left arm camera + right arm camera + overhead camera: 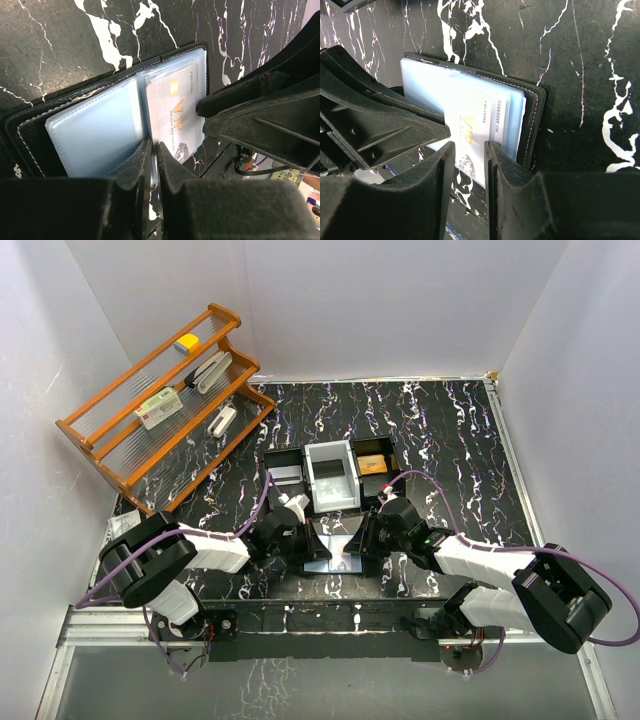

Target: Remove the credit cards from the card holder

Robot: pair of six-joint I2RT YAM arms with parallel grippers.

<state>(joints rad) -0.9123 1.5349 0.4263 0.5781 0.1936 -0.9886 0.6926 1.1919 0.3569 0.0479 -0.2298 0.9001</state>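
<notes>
The black bifold card holder (335,559) with glossy blue-grey clear pockets is laid open and flat on the black, white-veined marble-patterned counter (450,440), at the middle of its near edge. The holder is flanked by both grippers. The jaws of the left gripper (154,156) are closed to a slit on a clear pocket leaf at the fold. A pale gold-lettered VIP card (470,125) is seen protruding from the other pocket. The jaws of the right gripper (468,146) are held narrowly apart above that card.
</notes>
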